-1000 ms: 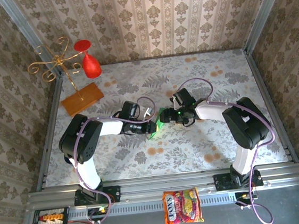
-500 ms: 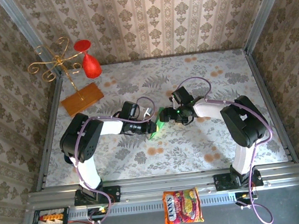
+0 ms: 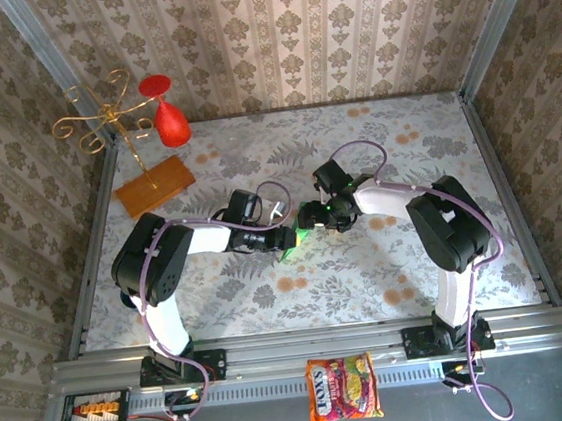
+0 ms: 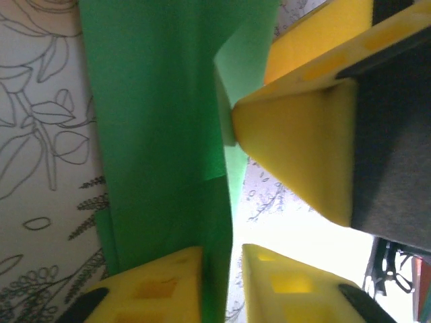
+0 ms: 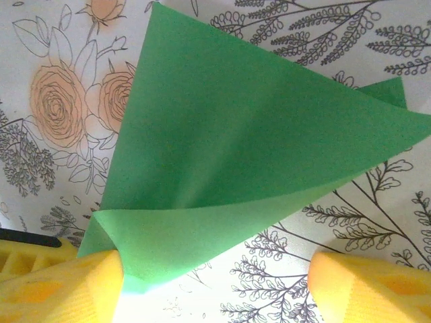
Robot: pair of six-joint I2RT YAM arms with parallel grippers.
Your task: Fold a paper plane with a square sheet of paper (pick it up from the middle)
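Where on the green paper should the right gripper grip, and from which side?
Probably the paper's doubled edge near its pointed end, approached straight ahead from the side where the right gripper is. That edge faces the open fingers and lies between them, and the two layers meet there in a fold, so it should be stiffest.

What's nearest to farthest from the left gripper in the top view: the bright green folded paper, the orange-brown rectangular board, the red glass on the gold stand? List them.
1. Bright green folded paper, mid-table, at the left gripper.
2. Orange-brown rectangular board, far left.
3. Red glass, back-left, beyond the board.
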